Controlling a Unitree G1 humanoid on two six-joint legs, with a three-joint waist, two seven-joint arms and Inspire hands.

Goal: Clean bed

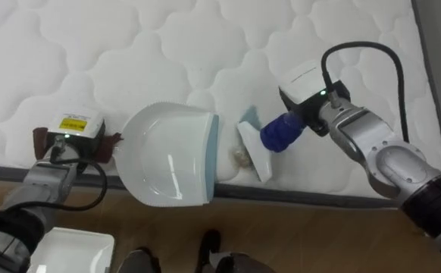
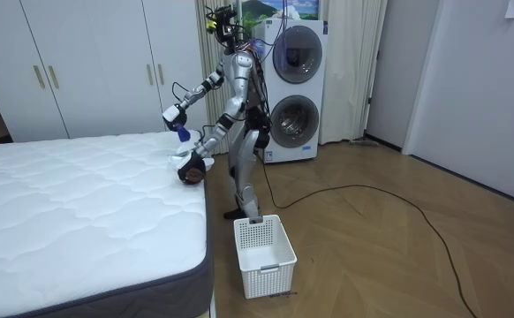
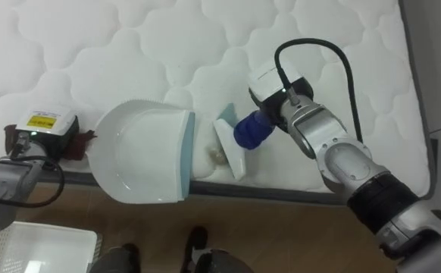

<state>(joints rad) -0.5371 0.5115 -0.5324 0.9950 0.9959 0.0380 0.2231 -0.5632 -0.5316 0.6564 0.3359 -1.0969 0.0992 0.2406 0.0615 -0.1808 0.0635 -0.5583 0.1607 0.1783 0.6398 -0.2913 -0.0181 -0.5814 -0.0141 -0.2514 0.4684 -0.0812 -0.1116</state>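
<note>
I stand at the edge of the white quilted mattress (image 1: 129, 45). My left hand (image 1: 73, 140) is curled on the handle of a white dustpan (image 1: 171, 155), which lies at the mattress edge and juts out over the floor. Its pale blue lip faces right. My right hand (image 1: 311, 95) is shut on the blue handle of a small brush (image 1: 281, 130), whose white head (image 1: 254, 148) rests on the mattress just right of the pan's lip. A small brownish crumb (image 1: 242, 155) sits between the brush head and the lip.
A white plastic basket (image 2: 264, 254) stands on the wooden floor by my feet, also at the lower left (image 1: 73, 250). The bed's dark side edge (image 1: 296, 196) runs across below the pan. Stacked washing machines (image 2: 297, 88) and wardrobes (image 2: 89, 71) stand behind me.
</note>
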